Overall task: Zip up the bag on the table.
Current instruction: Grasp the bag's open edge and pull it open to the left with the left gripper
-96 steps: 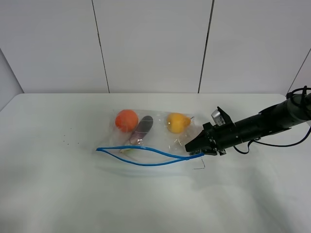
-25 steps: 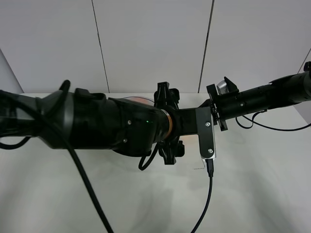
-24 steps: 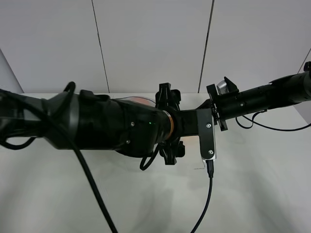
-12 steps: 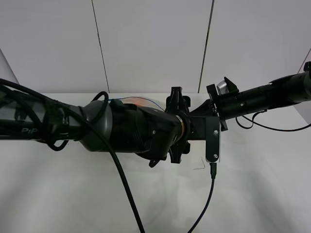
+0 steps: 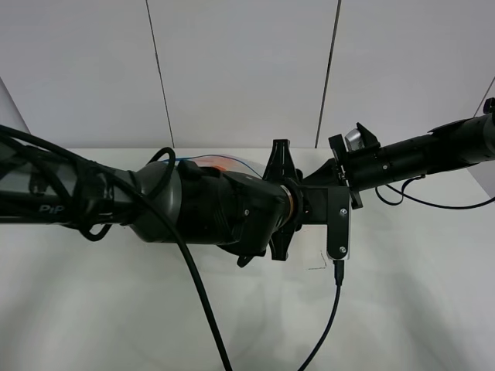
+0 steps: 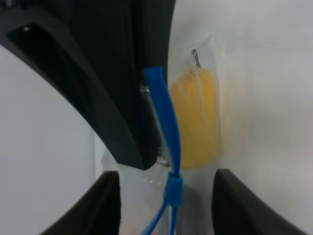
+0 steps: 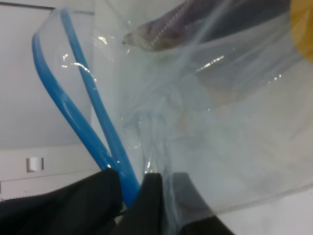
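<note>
Left arm (image 5: 193,209) has swung in across the bag (image 7: 210,122) at mid-surface (image 5: 402,309). Left fingers (image 6: 105,200) straddle the blue slider (image 6: 173,188), not yet pinching. Right fingers (image 7: 151,196) clamp the bag's corner. Mouth gapes, so zipping lies ahead.

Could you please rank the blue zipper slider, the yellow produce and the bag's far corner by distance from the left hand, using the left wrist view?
1. Blue zipper slider: between the fingers of the left hand.
2. Yellow produce: inside the bag, beyond the slider.
3. Far corner: past the produce, farthest.
</note>
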Available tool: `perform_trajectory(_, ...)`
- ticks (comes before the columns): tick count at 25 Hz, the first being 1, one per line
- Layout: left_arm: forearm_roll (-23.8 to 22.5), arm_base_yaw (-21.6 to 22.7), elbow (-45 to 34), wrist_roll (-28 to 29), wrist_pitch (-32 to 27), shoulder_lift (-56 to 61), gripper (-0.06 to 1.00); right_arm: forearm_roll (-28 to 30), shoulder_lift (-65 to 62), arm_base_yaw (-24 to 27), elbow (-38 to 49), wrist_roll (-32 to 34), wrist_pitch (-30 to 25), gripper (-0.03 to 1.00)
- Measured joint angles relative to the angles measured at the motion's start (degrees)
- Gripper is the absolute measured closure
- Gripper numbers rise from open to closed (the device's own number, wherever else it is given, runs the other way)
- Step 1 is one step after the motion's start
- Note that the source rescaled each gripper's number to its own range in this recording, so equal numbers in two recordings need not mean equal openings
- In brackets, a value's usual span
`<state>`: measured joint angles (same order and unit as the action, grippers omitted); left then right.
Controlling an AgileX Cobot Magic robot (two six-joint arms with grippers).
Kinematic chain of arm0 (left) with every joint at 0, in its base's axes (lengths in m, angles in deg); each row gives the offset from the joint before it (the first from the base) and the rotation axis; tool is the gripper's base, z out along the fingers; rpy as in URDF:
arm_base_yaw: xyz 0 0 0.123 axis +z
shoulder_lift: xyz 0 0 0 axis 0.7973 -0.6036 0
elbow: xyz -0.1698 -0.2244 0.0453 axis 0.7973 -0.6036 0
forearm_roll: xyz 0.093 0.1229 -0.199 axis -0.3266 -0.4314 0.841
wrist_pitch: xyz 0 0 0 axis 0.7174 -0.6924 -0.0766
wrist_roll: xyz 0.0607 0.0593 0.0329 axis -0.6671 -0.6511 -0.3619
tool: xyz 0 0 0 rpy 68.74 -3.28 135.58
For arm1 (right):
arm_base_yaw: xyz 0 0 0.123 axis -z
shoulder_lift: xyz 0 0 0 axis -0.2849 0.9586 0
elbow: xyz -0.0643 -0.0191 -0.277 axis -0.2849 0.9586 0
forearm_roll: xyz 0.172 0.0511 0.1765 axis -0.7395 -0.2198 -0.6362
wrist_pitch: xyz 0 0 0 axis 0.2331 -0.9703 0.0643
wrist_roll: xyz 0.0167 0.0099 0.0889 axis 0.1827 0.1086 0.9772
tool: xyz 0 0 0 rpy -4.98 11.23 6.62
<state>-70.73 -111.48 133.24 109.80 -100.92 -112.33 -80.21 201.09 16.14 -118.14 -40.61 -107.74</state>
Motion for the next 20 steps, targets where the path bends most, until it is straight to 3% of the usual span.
perform_trajectory(9, 0.0, 0.0, 0.0, 0.0, 0.0, 0.0, 0.54, 0.0, 0.0, 0.0, 0.0, 0.0, 0.0, 0.97)
perform_trajectory(15, 0.0, 0.0, 0.0, 0.1, 0.0, 0.0, 0.71, 0.0, 0.0, 0.0, 0.0, 0.0, 0.0, 0.97)
perform_trajectory(20, 0.0, 0.0, 0.0, 0.1, 0.0, 0.0, 0.75, 0.0, 0.0, 0.0, 0.0, 0.0, 0.0, 0.97)
